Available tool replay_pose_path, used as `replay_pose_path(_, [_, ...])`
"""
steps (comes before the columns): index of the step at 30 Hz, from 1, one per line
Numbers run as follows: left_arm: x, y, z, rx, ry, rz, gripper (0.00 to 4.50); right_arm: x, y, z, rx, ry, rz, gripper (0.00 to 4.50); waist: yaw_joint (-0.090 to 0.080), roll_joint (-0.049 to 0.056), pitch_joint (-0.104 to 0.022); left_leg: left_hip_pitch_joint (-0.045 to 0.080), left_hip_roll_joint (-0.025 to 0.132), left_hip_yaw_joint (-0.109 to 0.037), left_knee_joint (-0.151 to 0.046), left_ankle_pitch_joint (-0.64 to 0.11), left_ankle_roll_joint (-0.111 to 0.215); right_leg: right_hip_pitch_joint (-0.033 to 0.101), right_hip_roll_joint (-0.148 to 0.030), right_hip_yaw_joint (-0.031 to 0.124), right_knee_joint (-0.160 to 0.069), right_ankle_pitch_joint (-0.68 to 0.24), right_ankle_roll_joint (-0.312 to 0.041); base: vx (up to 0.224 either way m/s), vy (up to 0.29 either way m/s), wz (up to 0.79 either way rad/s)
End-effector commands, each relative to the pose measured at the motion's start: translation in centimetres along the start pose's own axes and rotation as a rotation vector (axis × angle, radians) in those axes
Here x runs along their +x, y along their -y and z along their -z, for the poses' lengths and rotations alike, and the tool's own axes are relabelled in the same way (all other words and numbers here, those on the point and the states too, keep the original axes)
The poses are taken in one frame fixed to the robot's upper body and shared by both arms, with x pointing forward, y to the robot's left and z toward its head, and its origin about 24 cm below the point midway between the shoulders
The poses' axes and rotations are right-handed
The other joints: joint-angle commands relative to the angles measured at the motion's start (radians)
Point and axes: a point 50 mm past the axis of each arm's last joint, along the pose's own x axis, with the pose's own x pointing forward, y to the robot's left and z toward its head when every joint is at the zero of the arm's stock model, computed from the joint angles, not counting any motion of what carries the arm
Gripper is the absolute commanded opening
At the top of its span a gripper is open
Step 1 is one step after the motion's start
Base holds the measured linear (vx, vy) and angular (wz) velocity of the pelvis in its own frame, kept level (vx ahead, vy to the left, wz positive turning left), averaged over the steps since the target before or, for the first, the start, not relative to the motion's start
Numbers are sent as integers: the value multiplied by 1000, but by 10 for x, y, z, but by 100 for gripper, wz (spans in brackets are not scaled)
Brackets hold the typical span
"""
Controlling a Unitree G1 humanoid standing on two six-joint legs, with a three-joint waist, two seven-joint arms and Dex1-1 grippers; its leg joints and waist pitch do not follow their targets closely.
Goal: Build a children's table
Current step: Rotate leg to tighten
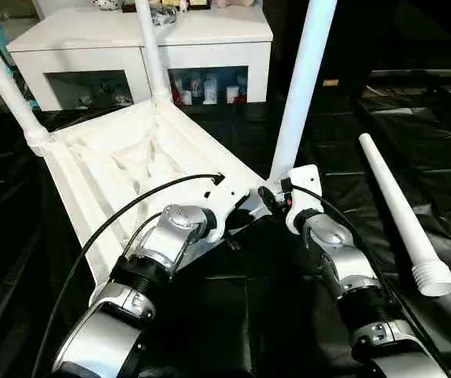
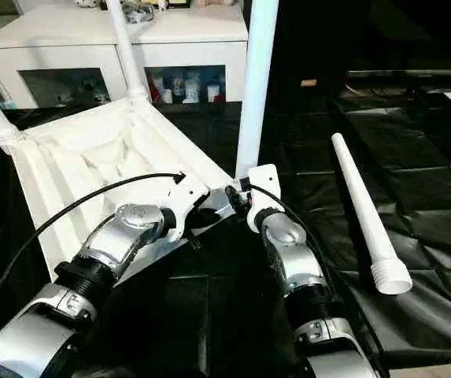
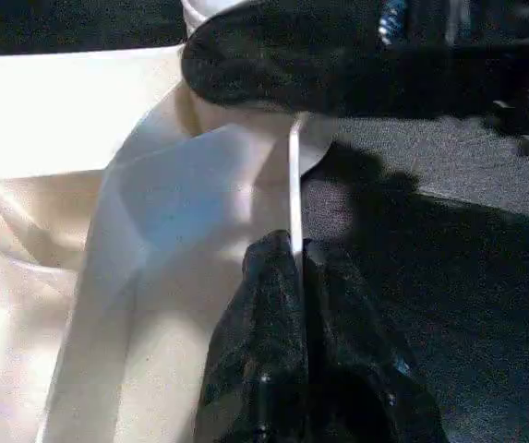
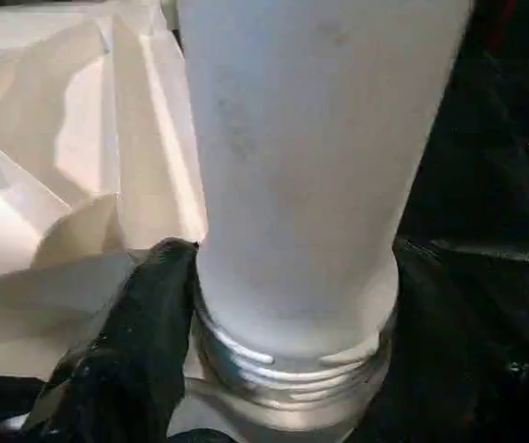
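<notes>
Upright, leg (image 1: 300, 87) within right end effector (image 1: 276, 193)

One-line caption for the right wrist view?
Right gripper around a white leg, its threads still showing above the tabletop's corner socket.

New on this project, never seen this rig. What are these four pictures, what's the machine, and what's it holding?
It is a humanoid robot with two silver arms, each ending in two black fingers, building a white plastic children's table.

The two wide pictures come from a stereo camera on its head, looking down over the forearms. The two close-ups come from cameras on the wrists.

The table top lies upside down on a black sheet, ribbed underside up. Three legs stand in its corners; the nearest leg shows screw threads still exposed at its base in the right wrist view. A fourth leg lies loose on the sheet to the right.

The left gripper is shut, at the table top's near edge. The right gripper has its fingers around the base of the nearest leg. A white cabinet stands behind.
</notes>
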Motion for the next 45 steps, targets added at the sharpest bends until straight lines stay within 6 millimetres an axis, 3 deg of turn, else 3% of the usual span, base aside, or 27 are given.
replay_pose_path(1, [0, -1, 10, -4, -12, -27, 0, 4, -33, 1, 21, 15, -169, 362, 2, -18, -59, -9, 46, -21, -73, -160, 77, 54, -87, 47, -84, -290, -185, 0, 0, 0])
replay_pose_path(4, [-5, -3, 17, 39, -23, -9, 0, 0, -23, -4, -38, 37, -174, 393, 0, -17, -57, -8, 47, -22, -74, -171, 77, 52, -86, 46, -86, -310, -177, 0, 0, 0])
replay_pose_path(7, [-12, -3, 22, 73, -21, 17, 0, -11, -10, -9, -122, 47, -207, 407, 1, -23, -58, -7, 48, -19, -72, -162, 83, 51, -86, 49, -86, -313, -168, 0, 0, 0])
replay_pose_path(8, [-13, -3, 23, 85, -15, 29, 0, -13, -8, -10, -135, 47, -218, 432, 0, -22, -57, -9, 47, -20, -74, -157, 85, 53, -87, 49, -86, -313, -166, 0, 0, 0])
replay_pose_path(9, [-17, -3, 25, 94, -14, 47, 0, -19, -1, -12, -164, 47, -250, 432, 1, -26, -57, -11, 46, -20, -73, -150, 87, 58, -85, 48, -86, -313, -161, 0, 0, 0])
replay_pose_path(11, [-19, -3, 26, 102, -15, 56, 0, -24, 3, -13, -179, 45, -275, 432, 2, -24, -56, -10, 47, -19, -71, -152, 97, 52, -86, 49, -87, -324, -156, 0, 0, 0])
replay_pose_path(14, [-33, -4, 30, 148, 7, 121, 0, -46, 16, -14, -247, 25, -435, 432, 6, -23, -56, -7, 53, -19, -73, -157, 103, 50, -85, 51, -86, -323, -160, 0, 0, 0])
replay_pose_path(17, [-49, 0, 31, 187, 48, 232, 0, -61, 20, -14, -282, 20, -541, 432, 6, -24, -53, -11, 54, -21, -77, -174, 100, 49, -86, 51, -87, -354, -155, 0, 0, 0])
replay_pose_path(21, [-56, 1, 31, 208, 55, 271, 0, -65, 21, -15, -282, 16, -563, 432, 3, -24, -54, -5, 55, -19, -77, -189, 90, 42, -85, 52, -89, -367, -164, 0, 0, 0])
replay_pose_path(26, [-71, 4, 26, 224, 69, 345, 0, -71, 20, -10, -282, -13, -637, 432, 9, -20, -60, -5, 60, -18, -73, -134, 96, 44, -83, 53, -69, -216, -209, 0, 0, 0])
replay_pose_path(28, [-72, 5, 24, 230, 73, 353, 0, -72, 19, -9, -278, -17, -653, 432, 10, -19, -64, -7, 59, -18, -70, -94, 112, 48, -82, 52, -60, -128, -235, 0, 0, 0])
replay_pose_path(31, [-73, 6, 24, 233, 75, 354, 0, -72, 18, -7, -291, -25, -665, 432, 12, -21, -65, -10, 57, -16, -65, -69, 130, 51, -83, 51, -55, -74, -251, 0, 0, 0])
replay_pose_path(45, [-75, 17, 24, 225, 64, 396, 0, -75, 16, -5, -310, -36, -706, 432, 14, -22, -62, -12, 57, -17, -64, -92, 119, 50, -82, 49, -62, -155, -230, 0, 0, 0])
